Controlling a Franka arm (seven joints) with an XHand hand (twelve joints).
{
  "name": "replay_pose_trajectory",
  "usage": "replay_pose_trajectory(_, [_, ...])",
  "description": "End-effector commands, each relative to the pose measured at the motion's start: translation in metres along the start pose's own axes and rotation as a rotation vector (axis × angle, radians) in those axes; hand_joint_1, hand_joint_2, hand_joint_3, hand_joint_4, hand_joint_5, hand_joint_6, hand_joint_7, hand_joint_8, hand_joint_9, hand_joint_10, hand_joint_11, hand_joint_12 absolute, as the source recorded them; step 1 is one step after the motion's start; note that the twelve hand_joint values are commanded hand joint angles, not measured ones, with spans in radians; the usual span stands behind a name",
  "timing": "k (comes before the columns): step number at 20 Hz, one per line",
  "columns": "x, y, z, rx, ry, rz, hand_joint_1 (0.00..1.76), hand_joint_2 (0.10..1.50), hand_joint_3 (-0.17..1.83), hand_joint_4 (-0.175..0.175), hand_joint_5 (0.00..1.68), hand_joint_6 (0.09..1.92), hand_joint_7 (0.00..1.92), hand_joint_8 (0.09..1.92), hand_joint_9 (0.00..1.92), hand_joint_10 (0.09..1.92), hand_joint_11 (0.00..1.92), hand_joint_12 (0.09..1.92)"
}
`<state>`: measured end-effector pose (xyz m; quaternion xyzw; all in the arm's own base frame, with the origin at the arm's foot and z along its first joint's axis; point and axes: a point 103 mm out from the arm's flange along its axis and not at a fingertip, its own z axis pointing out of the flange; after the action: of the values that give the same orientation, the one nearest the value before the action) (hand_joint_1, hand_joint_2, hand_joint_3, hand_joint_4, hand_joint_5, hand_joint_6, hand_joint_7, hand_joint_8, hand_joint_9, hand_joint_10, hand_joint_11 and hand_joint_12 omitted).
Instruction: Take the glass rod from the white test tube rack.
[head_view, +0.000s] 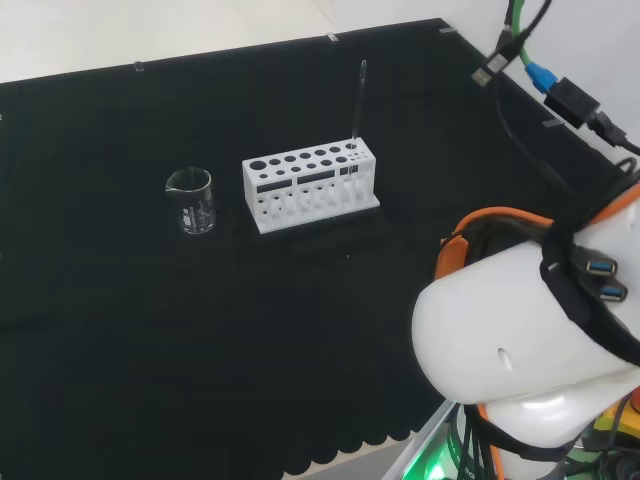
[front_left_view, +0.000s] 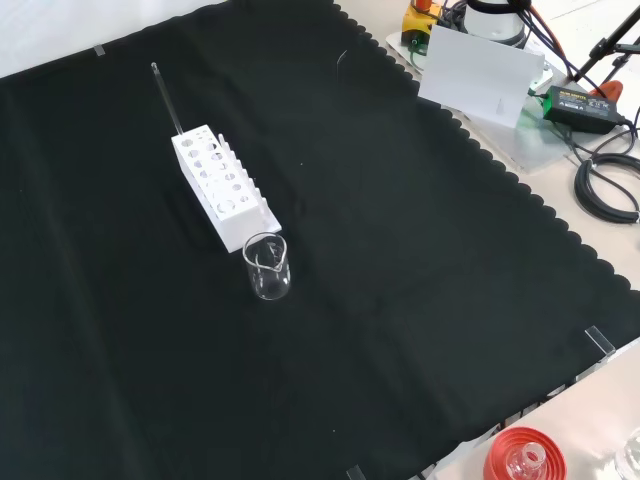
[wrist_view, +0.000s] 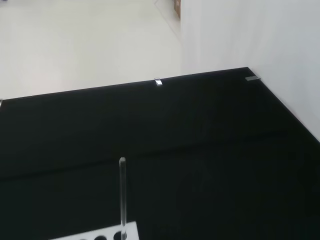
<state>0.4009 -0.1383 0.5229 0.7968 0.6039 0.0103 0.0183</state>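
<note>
Still upright, glass rod (head_view: 358, 98) in white rack (head_view: 310, 186) corner hole; hand not holding the rod, open or closed can't tell.

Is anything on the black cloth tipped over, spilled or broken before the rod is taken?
Nothing stands out. The glass rod stands in an end hole of the white rack, and the beaker stands upright beside the rack.

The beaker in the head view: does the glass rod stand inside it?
No. The rod stands in an end hole of the rack; the beaker is apart.
</note>
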Motion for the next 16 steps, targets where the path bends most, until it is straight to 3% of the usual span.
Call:
replay_pose_trajectory(1, [-0.011, 0.052, 0.009, 0.013, 0.006, -0.021, 0.43, 1.21, -0.12, -0.030, 0.27, 0.09, 0.26, 0.79, 0.36, 0.89, 0.13, 1.48])
replay_pose_trajectory(8, [-0.011, 0.083, 0.028, 0.058, 0.013, -0.052, 0.44, 1.22, -0.13, -0.040, 0.31, 0.09, 0.32, 0.82, 0.43, 0.87, 0.22, 1.45])
replay_pose_trajectory(16, [0.010, 0.099, 0.056, 0.117, 0.012, -0.106, 0.44, 1.23, -0.14, -0.047, 0.34, 0.09, 0.38, 0.83, 0.48, 0.87, 0.26, 1.44])
